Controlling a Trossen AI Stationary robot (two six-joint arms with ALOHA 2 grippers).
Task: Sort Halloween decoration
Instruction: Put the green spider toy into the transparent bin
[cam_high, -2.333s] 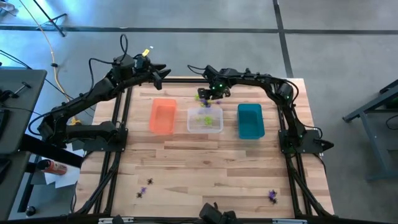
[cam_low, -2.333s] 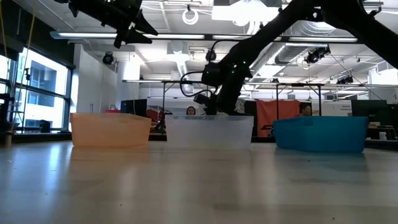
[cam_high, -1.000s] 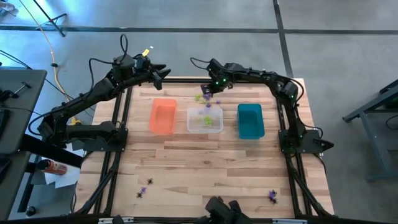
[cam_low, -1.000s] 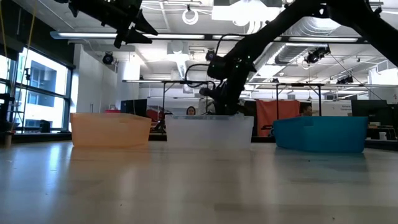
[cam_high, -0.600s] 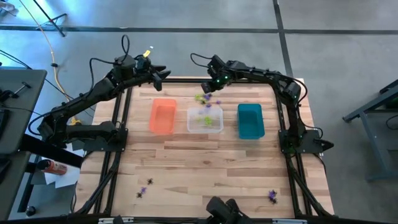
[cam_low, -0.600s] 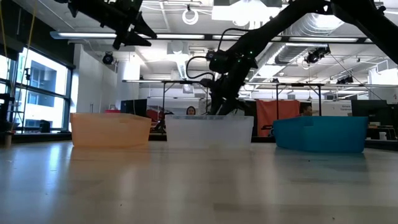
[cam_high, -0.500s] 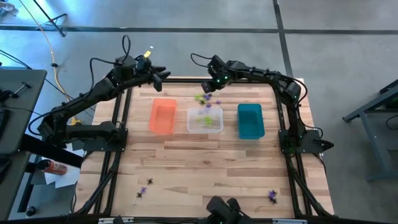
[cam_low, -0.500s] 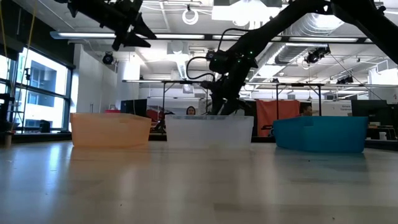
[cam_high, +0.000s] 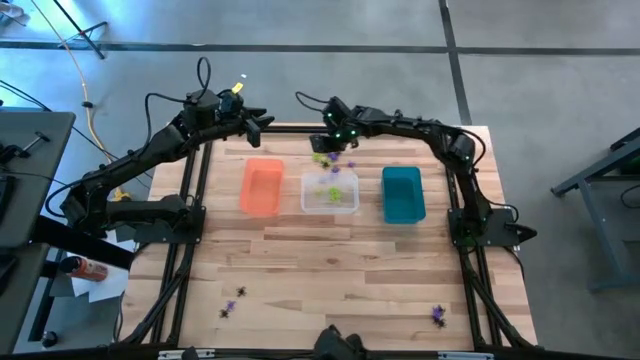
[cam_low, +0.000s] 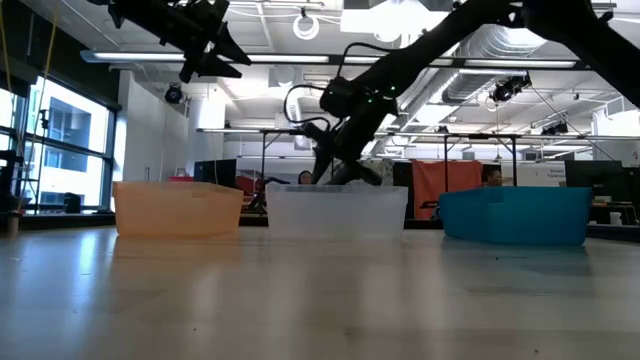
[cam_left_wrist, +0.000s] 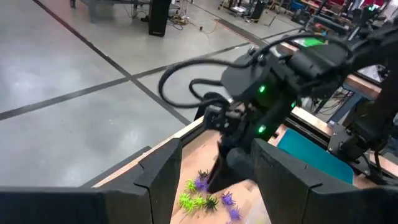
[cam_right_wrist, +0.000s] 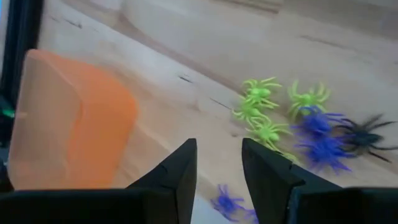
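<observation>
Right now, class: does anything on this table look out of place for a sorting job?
Yes. A heap of spiders, green, purple and black, lies on the bare table behind the clear bin, below the right tool. More strays sit near the front edge, outside every bin.

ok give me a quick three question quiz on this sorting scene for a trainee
1. True or false: the right gripper is open with nothing between its fingers.
2. Which bin stands between the other two? A) orange bin B) clear bin C) teal bin
3. Fill in: the pile of spiders beyond the clear bin holds lime green, purple and ____ ones.

Key: 1 true; 2 B; 3 black.
</observation>
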